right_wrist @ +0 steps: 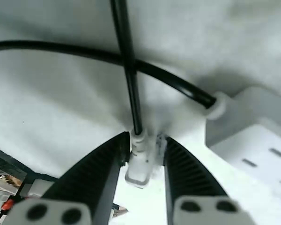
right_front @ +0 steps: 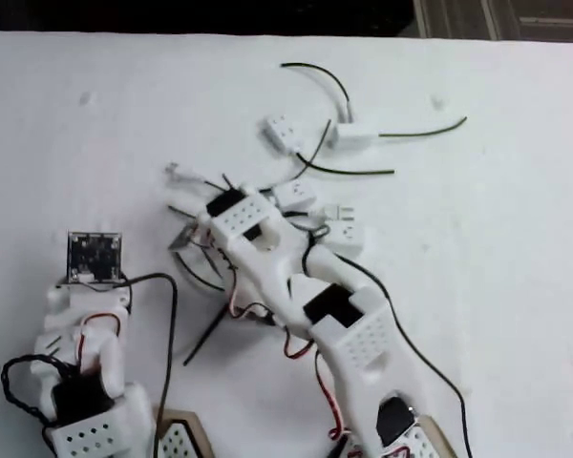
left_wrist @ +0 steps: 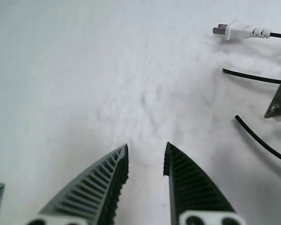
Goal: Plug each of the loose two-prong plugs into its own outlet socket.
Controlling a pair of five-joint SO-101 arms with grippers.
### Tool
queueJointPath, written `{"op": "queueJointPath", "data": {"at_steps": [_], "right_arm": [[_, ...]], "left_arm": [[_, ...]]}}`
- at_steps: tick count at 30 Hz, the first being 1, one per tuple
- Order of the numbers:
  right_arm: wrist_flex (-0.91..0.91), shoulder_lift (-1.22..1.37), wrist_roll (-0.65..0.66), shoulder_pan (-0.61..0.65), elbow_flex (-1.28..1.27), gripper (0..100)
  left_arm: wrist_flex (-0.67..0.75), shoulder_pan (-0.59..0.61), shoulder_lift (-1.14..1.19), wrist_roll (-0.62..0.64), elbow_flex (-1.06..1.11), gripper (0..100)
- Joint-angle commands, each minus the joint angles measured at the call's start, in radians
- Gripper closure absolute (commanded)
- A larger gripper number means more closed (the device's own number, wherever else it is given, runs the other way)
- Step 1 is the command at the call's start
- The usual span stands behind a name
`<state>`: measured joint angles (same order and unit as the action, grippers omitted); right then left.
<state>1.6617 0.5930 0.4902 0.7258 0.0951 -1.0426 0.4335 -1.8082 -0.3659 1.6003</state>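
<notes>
Right gripper (right_wrist: pixel 146 139): closed on white two-prong plug (right_wrist: pixel 140 164), black cord (right_wrist: pixel 126 70) trailing, outlet socket (right_wrist: pixel 253 136) just beside on bench (right_wrist: pixel 61 93). Left gripper (left_wrist: pixel 146 145): slightly parted, empty, over bench. Handling note: plug not squared to slots (right_wrist: pixel 276 152), not pressed in, firm grip.

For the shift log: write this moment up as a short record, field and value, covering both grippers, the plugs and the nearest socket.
left gripper: open, holding nothing, over the table
right gripper: shut on the held plug
held plug: white, black cable, not in any socket
loose plug: white, lying on the table, apart from both grippers
socket: white block beside the right gripper, visible slots empty
task state: neither of these plugs is plugged in
</notes>
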Motion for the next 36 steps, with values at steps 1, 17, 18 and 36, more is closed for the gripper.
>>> {"op": "queueJointPath", "data": {"at_steps": [1,17,18,36], "right_arm": [[0.042,-0.028,0.011,0.007,-0.002,90.4],[0.035,-0.024,0.012,0.004,-0.071,90.8],[0.035,-0.024,0.012,-0.001,-0.071,90.8],[0.051,-0.397,0.003,-0.045,-0.032,98.1]], "left_arm": [[0.023,0.005,-0.008,0.008,-0.029,85],[0.023,0.005,-0.008,0.008,-0.029,85],[0.023,0.005,-0.008,0.008,-0.029,85],[0.054,-0.058,-0.008,0.011,-0.078,85]]}}
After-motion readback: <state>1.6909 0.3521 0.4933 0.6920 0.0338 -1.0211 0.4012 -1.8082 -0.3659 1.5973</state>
